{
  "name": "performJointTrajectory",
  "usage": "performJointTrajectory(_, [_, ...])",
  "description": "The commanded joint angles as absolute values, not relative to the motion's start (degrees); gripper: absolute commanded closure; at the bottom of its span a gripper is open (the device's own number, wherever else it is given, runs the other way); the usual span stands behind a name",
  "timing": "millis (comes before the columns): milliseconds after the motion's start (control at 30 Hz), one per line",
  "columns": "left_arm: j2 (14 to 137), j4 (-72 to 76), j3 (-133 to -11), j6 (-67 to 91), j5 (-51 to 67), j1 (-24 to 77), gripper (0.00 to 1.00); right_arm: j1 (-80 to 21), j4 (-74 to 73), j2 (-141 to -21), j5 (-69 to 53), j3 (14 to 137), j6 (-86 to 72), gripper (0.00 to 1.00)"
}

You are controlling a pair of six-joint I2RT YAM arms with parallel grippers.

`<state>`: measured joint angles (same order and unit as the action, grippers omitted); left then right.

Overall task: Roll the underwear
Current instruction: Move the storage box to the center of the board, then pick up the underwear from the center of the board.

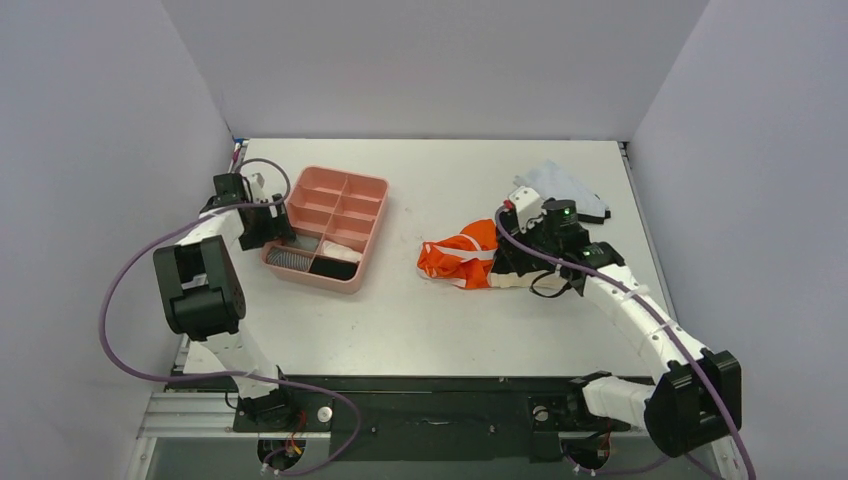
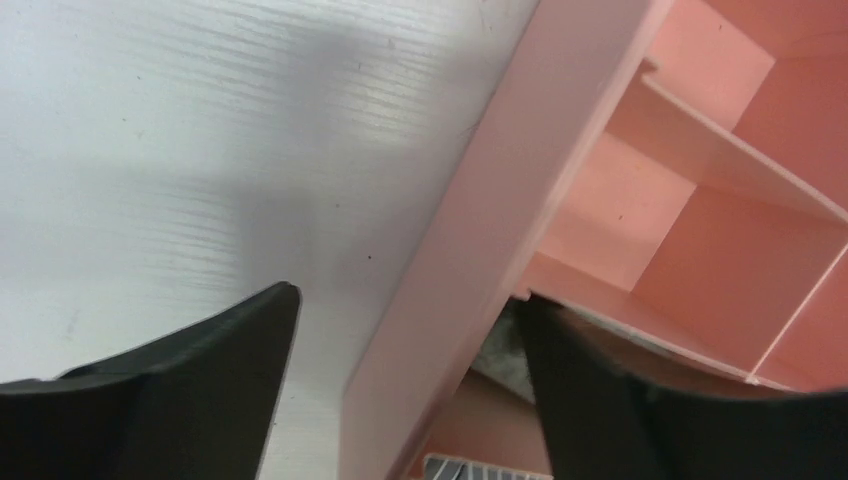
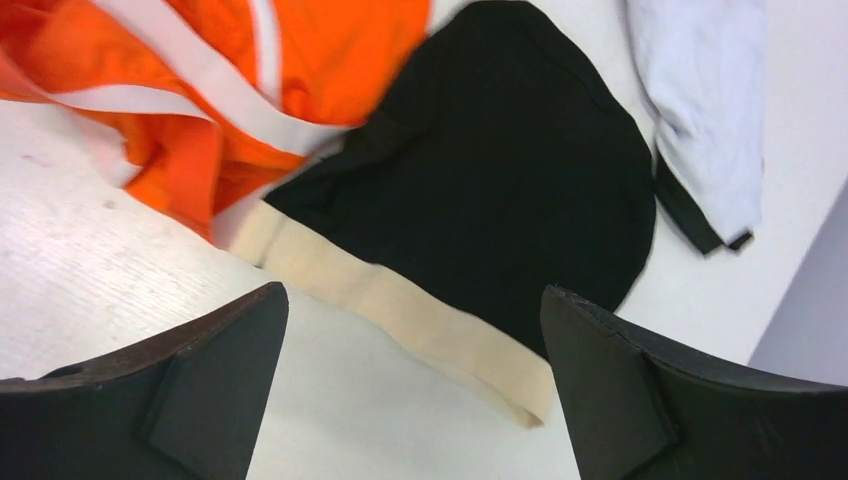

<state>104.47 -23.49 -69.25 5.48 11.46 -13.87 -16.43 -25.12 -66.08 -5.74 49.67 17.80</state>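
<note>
- Black underwear (image 3: 480, 170) lies flat just ahead of the right gripper (image 3: 415, 300), beige waistband nearest; jaws wide, empty.
- Orange underwear (image 3: 330, 50) sits beyond, to its left (crumpled), touching the black one.
- Left gripper (image 2: 405, 300) is parted, straddling the pink tray (image 2: 520, 170) wall, gripping nothing.

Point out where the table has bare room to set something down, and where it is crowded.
Bare: the table between the pink tray and the orange underwear, on down to the near edge; also the far strip behind the tray. Crowded: the right side, where the orange underwear, black underwear, white garment and right gripper bunch.
</note>
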Motion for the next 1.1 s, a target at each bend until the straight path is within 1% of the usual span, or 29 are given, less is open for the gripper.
performJointTrajectory(0, [99.1,-19.7,-68.9,6.8,12.4,-14.9,0.12,-24.1,-25.1,-70.3,-3.2,54.8,21.8,0.07])
performJointTrajectory(33, [97.1,-20.0,-68.7,6.5,12.6,-15.2,0.07,-24.9,-25.0,-72.2,-2.8,55.3,22.1,0.08])
performJointTrajectory(100, [93.6,-21.1,-68.1,5.5,13.1,-16.2,0.03,-26.2,-24.9,-75.6,-2.4,57.0,21.9,0.1])
performJointTrajectory(133, [92.2,-21.4,-67.2,4.8,13.2,-16.9,0.03,-26.4,-24.9,-76.7,-2.1,57.8,21.9,0.1])
performJointTrajectory(167, [89.5,-21.5,-66.8,4.4,13.2,-17.0,0.0,-26.3,-24.4,-78.9,-0.8,58.1,21.4,0.12])
performJointTrajectory(267, [82.1,-22.1,-64.1,2.3,13.3,-17.1,0.03,-23.7,-24.1,-83.2,1.8,59.3,20.5,0.16])
performJointTrajectory(400, [74.9,-23.0,-61.7,0.6,14.1,-17.0,0.03,-18.0,-25.1,-86.7,-2.2,61.2,18.9,0.18])
performJointTrajectory(633, [69.4,-26.5,-62.4,0.3,16.9,-16.4,0.03,-16.6,-27.0,-92.6,-0.6,61.2,21.5,0.18])
performJointTrajectory(700, [68.9,-27.1,-62.9,0.3,17.3,-16.0,0.03,-16.0,-27.1,-95.4,4.0,61.3,22.3,0.23])
performJointTrajectory(733, [68.9,-27.2,-63.0,0.3,17.4,-15.8,0.03,-15.1,-27.3,-96.0,4.6,61.5,22.7,0.29])
performJointTrajectory(800, [68.9,-27.1,-63.2,0.3,17.5,-15.3,0.03,-13.0,-27.7,-97.5,5.6,61.9,23.4,0.37])
performJointTrajectory(1033, [68.6,-26.8,-63.4,0.3,17.7,-13.7,0.03,-5.5,-30.3,-99.6,5.8,62.8,26.5,0.52])
performJointTrajectory(1067, [68.6,-26.6,-63.3,0.3,17.7,-13.4,0.04,-3.7,-30.4,-99.8,6.0,63.2,26.9,0.57])
